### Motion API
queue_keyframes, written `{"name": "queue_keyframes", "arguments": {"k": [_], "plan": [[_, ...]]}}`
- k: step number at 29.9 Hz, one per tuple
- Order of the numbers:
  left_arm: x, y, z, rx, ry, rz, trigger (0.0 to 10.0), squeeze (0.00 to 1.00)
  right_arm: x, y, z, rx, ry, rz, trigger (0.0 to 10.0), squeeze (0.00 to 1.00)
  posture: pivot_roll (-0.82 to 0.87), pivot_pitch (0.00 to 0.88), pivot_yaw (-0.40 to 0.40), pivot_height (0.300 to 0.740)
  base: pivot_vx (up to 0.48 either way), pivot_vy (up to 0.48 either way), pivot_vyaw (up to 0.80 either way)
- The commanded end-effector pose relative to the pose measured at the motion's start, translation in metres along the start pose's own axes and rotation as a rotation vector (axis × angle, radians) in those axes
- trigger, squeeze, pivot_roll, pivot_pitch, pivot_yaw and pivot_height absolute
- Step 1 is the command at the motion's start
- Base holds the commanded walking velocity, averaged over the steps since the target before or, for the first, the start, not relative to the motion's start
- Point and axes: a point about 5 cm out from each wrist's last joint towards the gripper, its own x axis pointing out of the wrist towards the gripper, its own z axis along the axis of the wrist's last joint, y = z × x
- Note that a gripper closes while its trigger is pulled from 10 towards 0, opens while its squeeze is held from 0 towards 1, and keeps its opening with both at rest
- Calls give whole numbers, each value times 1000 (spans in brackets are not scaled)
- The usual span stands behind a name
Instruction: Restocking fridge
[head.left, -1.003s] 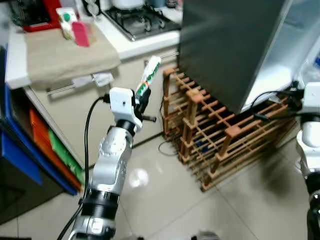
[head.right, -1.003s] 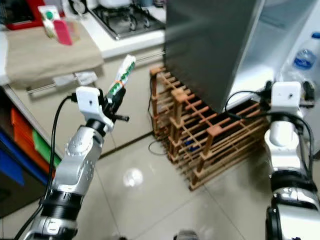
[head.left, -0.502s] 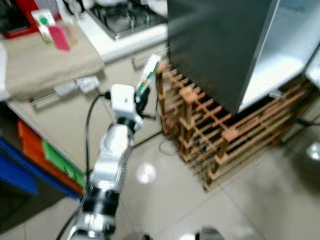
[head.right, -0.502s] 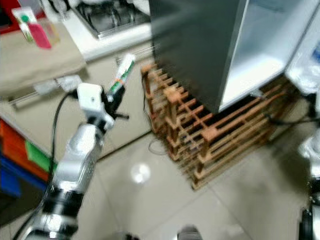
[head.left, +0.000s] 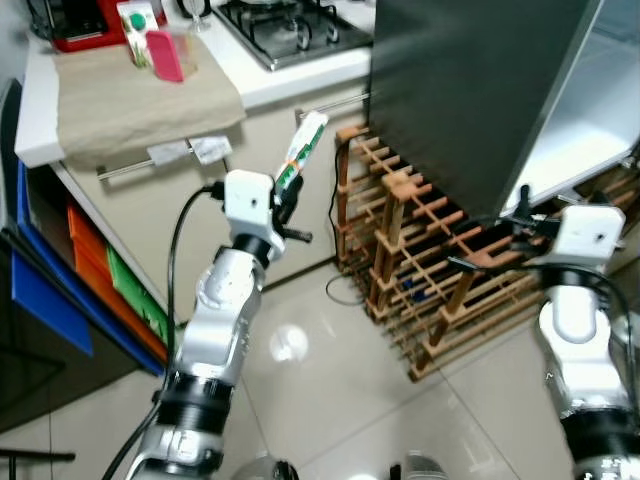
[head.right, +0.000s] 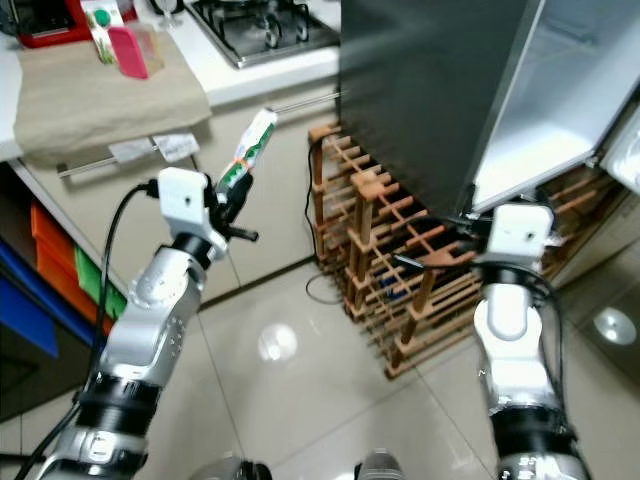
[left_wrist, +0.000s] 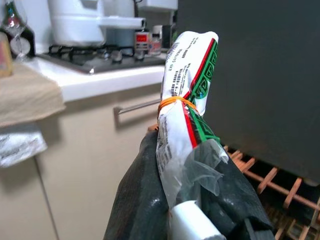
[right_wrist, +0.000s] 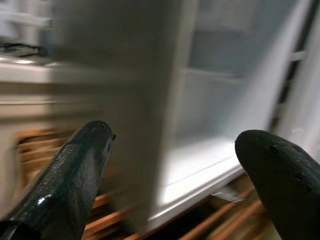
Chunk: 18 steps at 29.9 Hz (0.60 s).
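My left gripper (left_wrist: 187, 200) has its jaws closed on a white packet (head.left: 302, 150) printed in green and red, bound round the middle with an orange rubber band (left_wrist: 172, 101). The packet stands up out of the jaws, tilted toward the fridge. Clear wrapping bunches where the fingers (left_wrist: 145, 200) pinch its lower end.

Beyond the left jaws I see the beige cabinet front with a metal handle (left_wrist: 137, 106), and above it the white desk (head.left: 290, 80) carrying a gas hob (head.left: 290, 28). A beige cloth (head.left: 140, 95) lies on the desk further off, with a pink carton (head.left: 165, 55) on it.

My right gripper (right_wrist: 175, 165) has its jaws wide apart and empty, pointing into the open fridge (head.right: 550, 110), whose white interior lies ahead of them. The view is blurred there.

Between the two grippers stands a wooden wine rack (head.left: 430, 270) on the tiled floor (head.left: 330, 390), beneath the dark fridge side (head.left: 470, 90).
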Motion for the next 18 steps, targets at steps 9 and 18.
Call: {"name": "queue_keyframes", "arguments": {"k": [9, 18], "plan": [[1, -12, 6, -33, -47, -44, 10000, 0, 4, -13, 11, -9, 34, -4, 10000, 0, -204, 62, 76, 718, 0, -479, 0], [8, -19, 3, -45, -21, -46, 10000, 0, 12, -17, 16, -31, 33, -4, 10000, 0, -210, 60, 74, 718, 0, -452, 0]]}}
